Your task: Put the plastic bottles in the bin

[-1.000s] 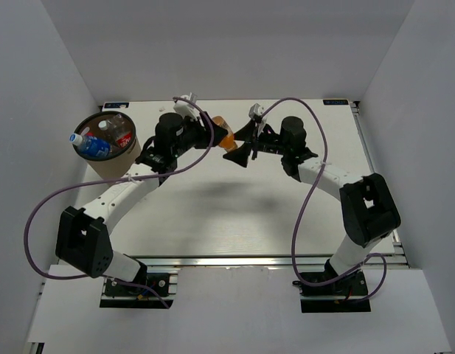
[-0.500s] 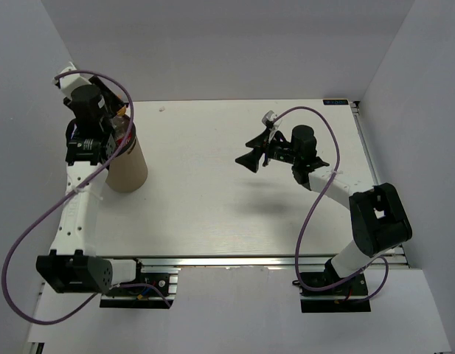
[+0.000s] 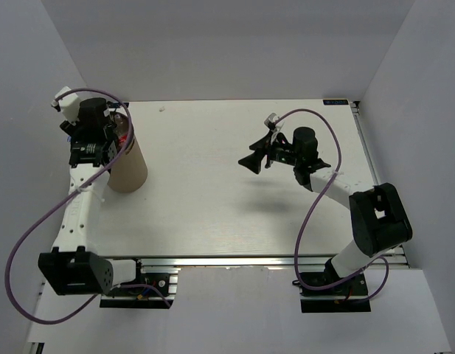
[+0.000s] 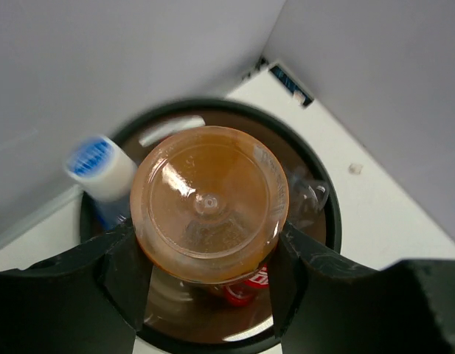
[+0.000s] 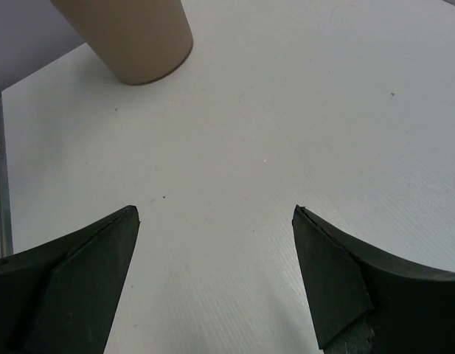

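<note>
My left gripper (image 3: pixel 102 139) hangs over the brown bin (image 3: pixel 130 166) at the table's far left. In the left wrist view it (image 4: pixel 206 243) is shut on a stubby orange bottle (image 4: pixel 209 200), held bottom-up above the bin's dark rim (image 4: pixel 324 199). Inside the bin lie a bottle with a blue cap (image 4: pixel 96 167) and a clear one (image 4: pixel 307 196) with a red label. My right gripper (image 3: pixel 253 161) is open and empty above the middle of the table; in its own view (image 5: pixel 216 214) only bare table lies between the fingers.
The bin's tan wall (image 5: pixel 131 37) shows at the top left of the right wrist view. White walls close the table (image 3: pixel 212 206) at the back and both sides. The left arm's purple cable (image 3: pixel 21 243) loops out beyond the left edge.
The left arm has swung from the table's middle to over the bin, carrying the orange bottle. The right gripper stays open mid-table.
</note>
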`<state>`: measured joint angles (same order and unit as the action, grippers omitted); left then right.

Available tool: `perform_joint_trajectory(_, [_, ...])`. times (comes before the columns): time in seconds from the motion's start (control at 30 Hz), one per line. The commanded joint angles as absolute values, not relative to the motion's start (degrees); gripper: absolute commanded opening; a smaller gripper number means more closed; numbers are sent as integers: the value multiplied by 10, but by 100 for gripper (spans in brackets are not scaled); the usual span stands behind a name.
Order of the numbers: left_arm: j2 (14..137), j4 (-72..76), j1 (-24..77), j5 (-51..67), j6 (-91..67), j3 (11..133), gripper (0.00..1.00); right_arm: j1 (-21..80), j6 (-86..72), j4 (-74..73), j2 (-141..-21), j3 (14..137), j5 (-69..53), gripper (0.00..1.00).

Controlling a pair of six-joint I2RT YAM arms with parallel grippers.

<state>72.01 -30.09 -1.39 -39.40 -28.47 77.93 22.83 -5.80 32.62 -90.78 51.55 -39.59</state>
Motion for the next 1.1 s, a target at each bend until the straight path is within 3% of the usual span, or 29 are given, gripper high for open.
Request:
perform_joint_trajectory(0.0, [741, -310, -25, -354, -302, 756, 11, 221, -56, 320, -887, 505, -388, 89])
perform_joint_trajectory(0.13, [762, -352, -28, -373, -344, 758, 14, 220, -61, 324, -888, 496, -383, 89])
perform_joint_trajectory(0.27, [756, -344, -27, -347, -349, 722, 37, 218, -69, 335, -896, 497, -387, 89])
perform_joint_trajectory(0.47, [742, -345, -27, -337, -355, 715, 60, 218, -76, 334, -900, 502, -396, 89])
perform_joint_trajectory(0.5, [734, -345, -27, -327, -352, 718, 69, 218, -77, 334, -899, 503, -396, 89])
perform_joint_trajectory(0.63, [708, -316, -27, -305, -337, 725, 88, 218, -78, 334, -890, 503, -396, 89])
perform_joint_trajectory(0.73, [695, -301, -28, -281, -322, 740, 98, 218, -77, 332, -882, 504, -396, 89])
perform_joint_trajectory(0.97, [689, -287, -27, -267, -292, 811, 98, 218, -80, 310, -854, 508, -360, 89])
perform_joint_trajectory(1.07, [700, -281, -27, -279, -284, 858, 98, 210, -110, 297, -833, 506, -283, 89])
